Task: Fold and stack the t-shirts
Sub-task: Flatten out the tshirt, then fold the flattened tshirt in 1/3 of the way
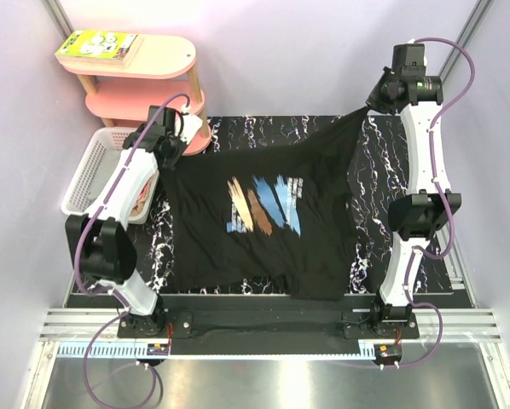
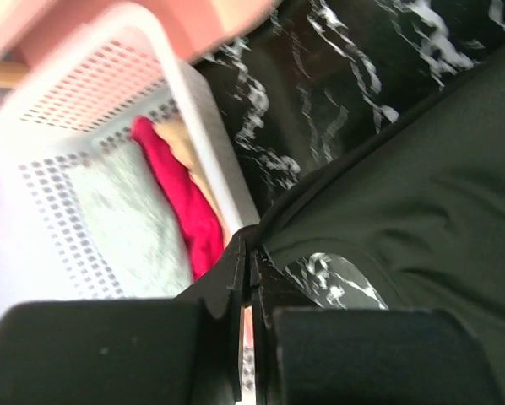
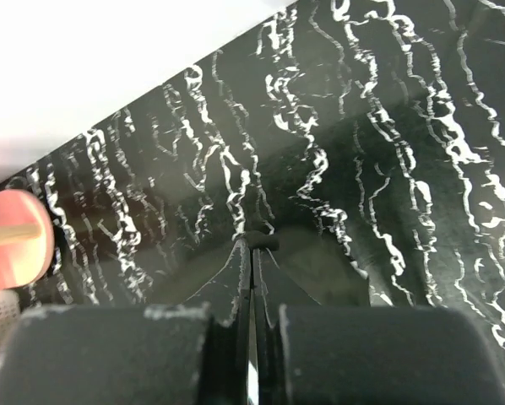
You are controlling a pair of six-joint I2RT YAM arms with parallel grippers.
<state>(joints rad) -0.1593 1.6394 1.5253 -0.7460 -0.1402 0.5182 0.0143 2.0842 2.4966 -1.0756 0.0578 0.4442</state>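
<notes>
The large black t-shirt [image 1: 238, 247] with a blue, white and orange print is spread over the marbled table, its far edge lifted and stretched between both grippers. My left gripper [image 1: 173, 157] is shut on its far left corner, and the left wrist view shows the black cloth [image 2: 421, 194] pinched at the fingertips [image 2: 251, 253]. My right gripper [image 1: 369, 107] is raised at the far right and shut on the other corner. A small nub of black cloth [image 3: 267, 241] shows at its tips [image 3: 254, 245]. A red shirt [image 2: 189, 202] and a grey one [image 2: 126, 219] lie in the basket.
The white lattice basket [image 1: 89, 170] stands at the table's left edge, right beside my left gripper. A pink three-tier shelf [image 1: 144, 64] with a book [image 1: 97, 44] on top stands behind it. The black marbled table [image 1: 383, 170] lies bare to the right of the shirt.
</notes>
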